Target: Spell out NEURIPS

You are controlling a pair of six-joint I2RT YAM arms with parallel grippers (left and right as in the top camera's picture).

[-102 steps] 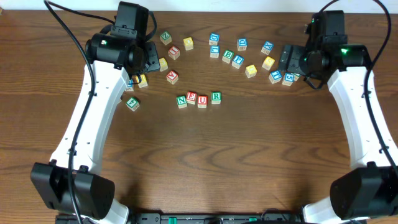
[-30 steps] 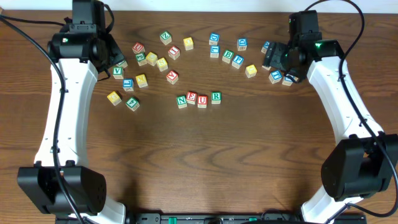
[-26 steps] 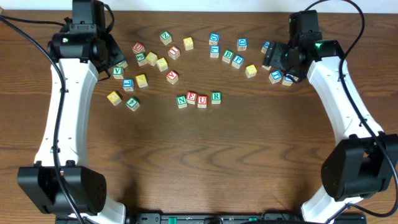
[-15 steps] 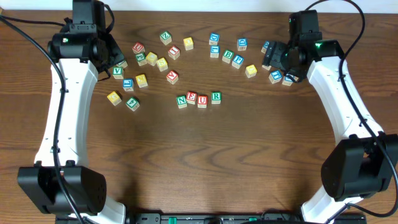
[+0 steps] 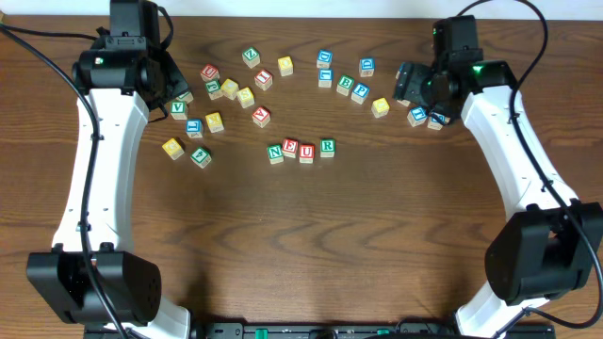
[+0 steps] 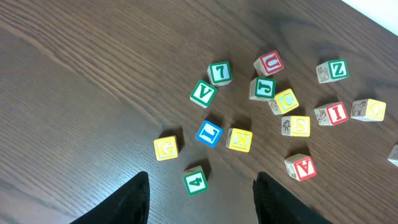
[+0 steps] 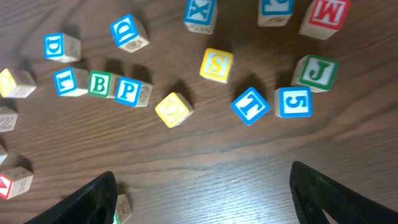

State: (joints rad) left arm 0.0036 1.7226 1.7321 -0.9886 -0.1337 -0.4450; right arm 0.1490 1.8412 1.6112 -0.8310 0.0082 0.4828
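Four cubes stand in a row mid-table: N (image 5: 275, 153), E (image 5: 290, 147), U (image 5: 307, 152), R (image 5: 327, 147). The red I cube (image 5: 264, 79) lies among the loose cubes at the back left, and it also shows in the left wrist view (image 6: 329, 114). The blue P cube (image 5: 361, 91) lies at the back right beside a green B, and it also shows in the right wrist view (image 7: 129, 91). A yellow S cube (image 7: 216, 65) lies near it. My left gripper (image 5: 177, 92) (image 6: 200, 186) is open and empty above a green 4 cube (image 6: 195, 181). My right gripper (image 5: 405, 83) (image 7: 202, 180) is open and empty over the loose cubes at the back right.
Loose cubes lie scattered along the back. On the left are V (image 6: 203, 93), 7 (image 6: 219, 73), a yellow G (image 6: 166, 148), a blue L (image 6: 209, 133) and a red A (image 6: 300, 167). On the right are T (image 7: 250, 104), 5 (image 7: 293, 101), a green J (image 7: 317, 71) and a plain yellow cube (image 7: 174, 109).
Since 3.4 s ago, the left arm has swung out to the far left and the right gripper has moved left toward the back-right cubes. The NEUR row has not moved.
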